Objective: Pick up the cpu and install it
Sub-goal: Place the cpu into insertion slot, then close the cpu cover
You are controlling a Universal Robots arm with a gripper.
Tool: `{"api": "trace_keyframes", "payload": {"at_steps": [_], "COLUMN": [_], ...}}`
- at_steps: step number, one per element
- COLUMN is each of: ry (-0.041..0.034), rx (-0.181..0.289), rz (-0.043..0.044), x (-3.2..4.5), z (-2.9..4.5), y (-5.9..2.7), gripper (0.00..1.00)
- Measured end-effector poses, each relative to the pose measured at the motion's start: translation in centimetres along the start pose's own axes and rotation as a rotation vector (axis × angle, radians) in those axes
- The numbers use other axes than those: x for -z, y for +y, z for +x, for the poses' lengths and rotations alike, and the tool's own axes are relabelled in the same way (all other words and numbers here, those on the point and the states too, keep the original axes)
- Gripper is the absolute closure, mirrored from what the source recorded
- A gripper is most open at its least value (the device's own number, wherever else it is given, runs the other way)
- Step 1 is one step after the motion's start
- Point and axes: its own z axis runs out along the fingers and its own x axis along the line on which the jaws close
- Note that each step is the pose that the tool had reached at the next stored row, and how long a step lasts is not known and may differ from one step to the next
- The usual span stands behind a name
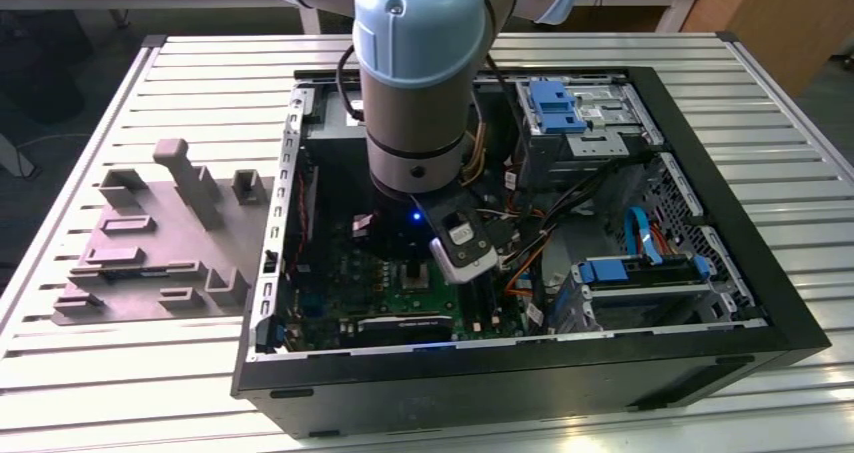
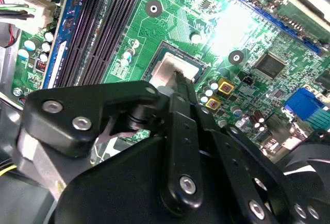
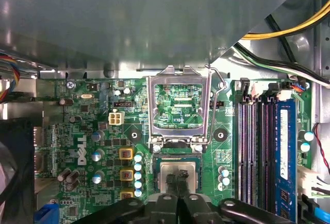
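Observation:
The cpu [image 3: 167,168] is a small silvery square lying flat in the socket on the green motherboard [image 3: 77,131]. It also appears as a pale patch [image 2: 164,69] in the second wrist view. My gripper [image 3: 179,182] hangs right over its middle, black fingers [image 2: 178,87] drawn together with nothing between them. I cannot tell whether the tips touch the chip. The socket's metal load plate [image 3: 152,105] stands flipped up beside the cpu. In the exterior view my gripper [image 1: 467,271] reaches down into the open computer case [image 1: 747,273].
A grey metal box [image 3: 129,18] overhangs the board close behind the socket. Black memory slots [image 3: 258,147] run alongside it, and coloured cables [image 3: 289,28] pass nearby. Blue drive brackets [image 1: 554,103] sit deeper in the case. A grey-purple tray [image 1: 147,243] lies outside on the slatted table.

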Motion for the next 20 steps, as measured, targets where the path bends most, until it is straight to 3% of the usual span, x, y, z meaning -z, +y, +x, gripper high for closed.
{"api": "trace_keyframes", "payload": {"at_steps": [2, 17, 20], "ry": [0.0001, 0.0017, 0.0017], "rx": [0.0, 0.0, 0.0], "rz": [0.0002, 0.0002, 0.0009], "x": [0.01, 0.03, 0.35], "z": [0.0, 0.0, 0.0], "y": [-0.01, 0.0, 0.01], "gripper": [0.89, 0.89, 0.89]}}
